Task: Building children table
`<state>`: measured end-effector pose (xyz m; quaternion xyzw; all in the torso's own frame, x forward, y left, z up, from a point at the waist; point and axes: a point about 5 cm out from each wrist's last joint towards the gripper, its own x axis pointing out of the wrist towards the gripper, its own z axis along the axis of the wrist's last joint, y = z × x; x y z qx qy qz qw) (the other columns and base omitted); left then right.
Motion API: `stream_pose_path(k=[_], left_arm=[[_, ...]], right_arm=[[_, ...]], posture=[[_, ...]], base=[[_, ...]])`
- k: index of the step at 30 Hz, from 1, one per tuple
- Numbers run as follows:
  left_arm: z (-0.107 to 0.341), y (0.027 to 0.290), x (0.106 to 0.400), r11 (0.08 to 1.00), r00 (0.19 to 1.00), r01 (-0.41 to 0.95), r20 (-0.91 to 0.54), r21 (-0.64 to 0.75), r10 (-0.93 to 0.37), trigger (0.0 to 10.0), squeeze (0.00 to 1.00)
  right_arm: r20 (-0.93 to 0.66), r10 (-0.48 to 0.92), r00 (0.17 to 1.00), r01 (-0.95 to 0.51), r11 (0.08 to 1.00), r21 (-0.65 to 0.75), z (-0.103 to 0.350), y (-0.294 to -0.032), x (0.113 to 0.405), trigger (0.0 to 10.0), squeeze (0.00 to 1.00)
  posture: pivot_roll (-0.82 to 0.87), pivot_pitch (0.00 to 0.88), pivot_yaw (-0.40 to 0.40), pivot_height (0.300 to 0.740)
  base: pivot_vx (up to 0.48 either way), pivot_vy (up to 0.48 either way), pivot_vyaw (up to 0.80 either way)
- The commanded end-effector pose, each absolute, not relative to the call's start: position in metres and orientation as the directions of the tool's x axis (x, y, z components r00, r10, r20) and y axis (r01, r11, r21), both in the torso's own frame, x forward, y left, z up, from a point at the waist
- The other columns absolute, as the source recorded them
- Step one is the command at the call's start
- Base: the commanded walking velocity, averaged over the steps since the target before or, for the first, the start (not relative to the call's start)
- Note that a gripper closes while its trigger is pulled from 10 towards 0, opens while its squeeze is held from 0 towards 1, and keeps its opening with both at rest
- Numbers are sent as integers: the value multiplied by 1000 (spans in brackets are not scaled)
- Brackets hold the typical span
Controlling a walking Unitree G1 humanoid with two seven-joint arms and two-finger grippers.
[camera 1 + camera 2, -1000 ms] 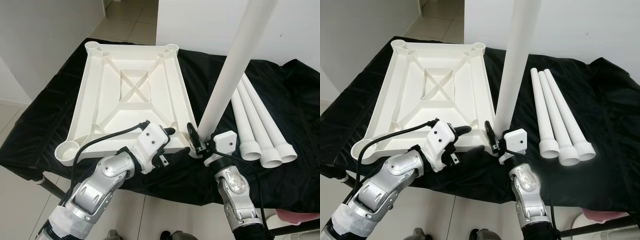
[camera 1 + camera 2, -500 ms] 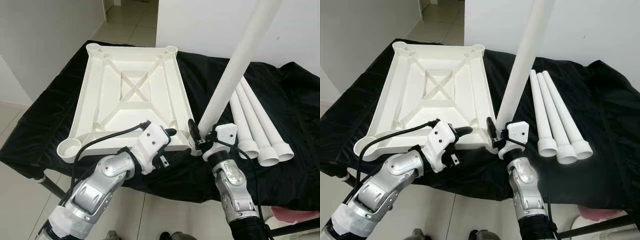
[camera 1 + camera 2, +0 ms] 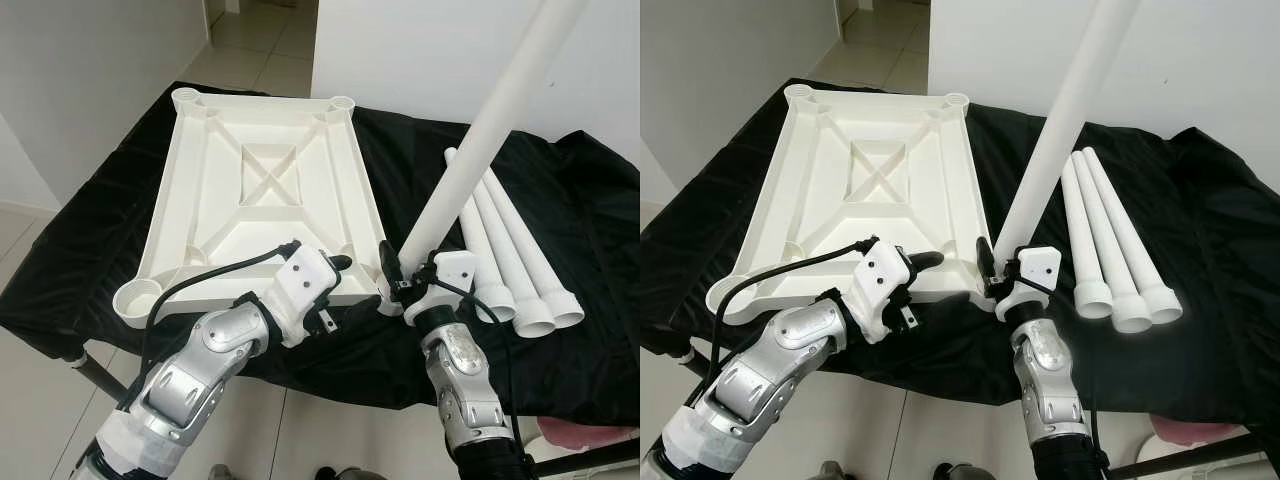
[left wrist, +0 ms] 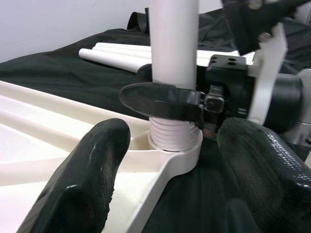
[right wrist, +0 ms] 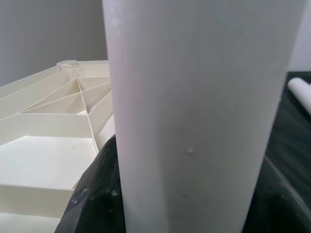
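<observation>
The leg (image 3: 480,135) now leans further right than before, its threaded end in the tabletop's (image 3: 265,190) near right corner socket, pinched by the right gripper (image 3: 392,282). Left gripper (image 3: 335,270), fingers spread, hovers at the tabletop's near edge. Three spare legs (image 3: 505,255) lie on the black cloth (image 3: 600,230).

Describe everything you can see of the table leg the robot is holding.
The held leg is a long, smooth white plastic tube with a ribbed, threaded bottom end. It stands tilted, its top leaning toward the robot's right, its threaded end in the corner socket of the upturned tabletop. The right claw clamps it just above the thread.
</observation>
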<state>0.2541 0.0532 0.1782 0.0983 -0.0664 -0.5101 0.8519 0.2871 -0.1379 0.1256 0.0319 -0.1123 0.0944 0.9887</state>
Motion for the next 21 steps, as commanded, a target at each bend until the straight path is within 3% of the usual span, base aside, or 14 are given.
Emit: stream_pose_path(k=[1,14,21], left_arm=[[179,52,254,442,455,862,7,250,-891,10000,0],[180,50,254,443,454,861,14,248,-891,10000,0],[179,50,254,441,452,863,12,247,-892,10000,0]], right_arm=[[78,186,979,-187,982,0,92,-142,278,10000,0],[142,231,963,-234,972,8,88,-145,263,10000,0],[3,209,978,-208,976,65,78,-146,272,10000,0]], posture=[[33,123,-52,740],[22,129,-52,740],[19,135,-52,740]], base=[[0,0,0],[0,0,0],[0,0,0]])
